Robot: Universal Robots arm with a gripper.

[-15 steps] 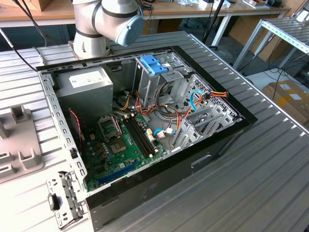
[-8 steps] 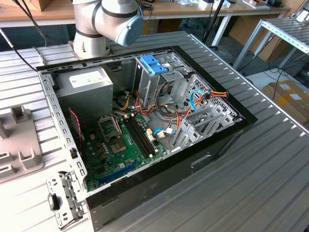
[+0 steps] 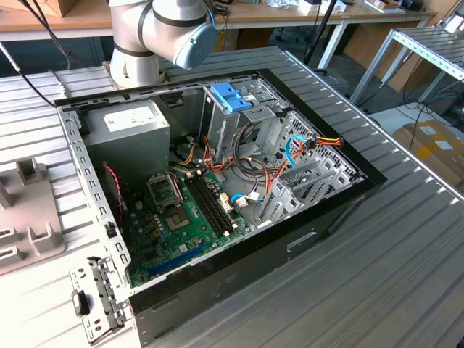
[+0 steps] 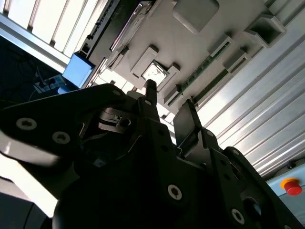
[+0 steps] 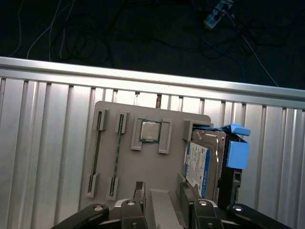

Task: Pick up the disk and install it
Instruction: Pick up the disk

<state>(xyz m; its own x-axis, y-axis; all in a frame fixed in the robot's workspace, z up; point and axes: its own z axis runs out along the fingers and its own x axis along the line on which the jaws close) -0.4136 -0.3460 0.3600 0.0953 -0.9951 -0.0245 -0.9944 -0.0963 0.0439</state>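
Fingers (image 5: 138,191) of the gripper (image 5: 161,190) were seen spread apart in both wrist views, with nothing held between them. The gripper (image 4: 167,102) was poised over a grey tray (image 5: 124,114) that was laid on the ribbed metal bench (image 5: 43,143). The disk (image 5: 202,162) was seated in a holder at one end of that tray, its labelled face turned up at a slant and its bright blue end tab (image 5: 237,152) pointed away from the gripper. One finger was held well above the near end of the disk, not touching it. A square chip (image 5: 150,131) and two thin memory sticks (image 5: 95,152) were held in the other slots of the tray. In the exterior view, the arm (image 3: 159,29) was seen behind an open computer case (image 3: 326,210) set on the bench, and a green circuit board (image 3: 181,217) was laid on the floor of the case. A tall metal cage was topped by a blue latch piece (image 3: 230,96)
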